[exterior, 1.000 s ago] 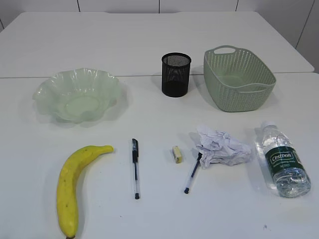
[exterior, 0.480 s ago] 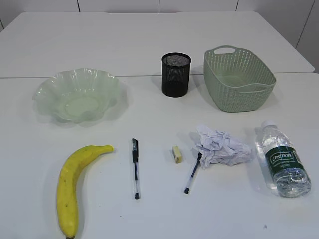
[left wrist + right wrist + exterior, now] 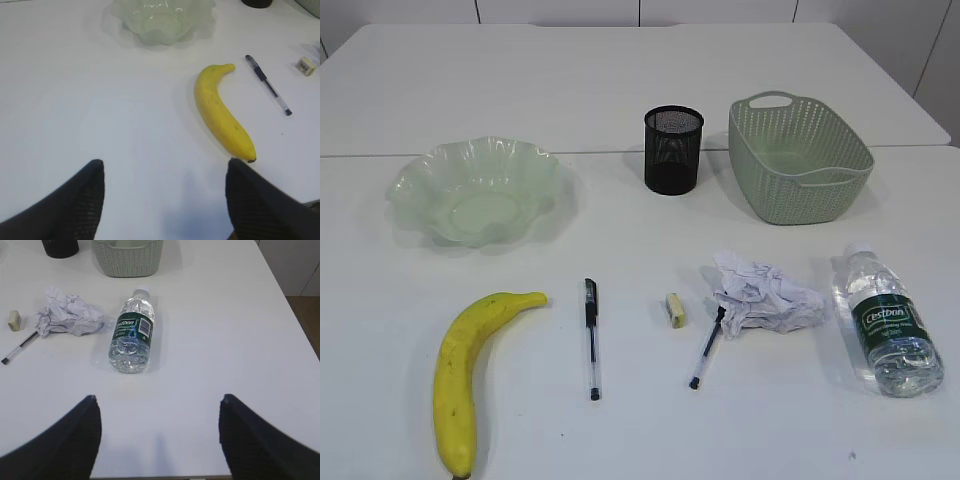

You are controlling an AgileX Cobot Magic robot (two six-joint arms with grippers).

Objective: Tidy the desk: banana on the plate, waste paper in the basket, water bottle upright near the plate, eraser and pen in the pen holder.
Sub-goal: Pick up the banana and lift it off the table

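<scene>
Grabbing the banana (image 3: 220,112) at your left gripper's (image 3: 162,200) 1 o'clock? Pinch mid-body gently, it bruises; both grippers gape empty.

1. Bright, even light is falling from above on the white desk (image 3: 620,430); no glare is washing it out.
2. Soft, faint shadows are lying close under the plate (image 3: 475,190), basket (image 3: 798,160) and bottle (image 3: 887,322).
3. The exterior view is staying sharp to its edges.
4. In both wrist views the dark fingers (image 3: 75,200) (image 3: 70,440) are showing blurred along the bottom edge.
5. The bottle is glinting faintly in the right wrist view.
</scene>
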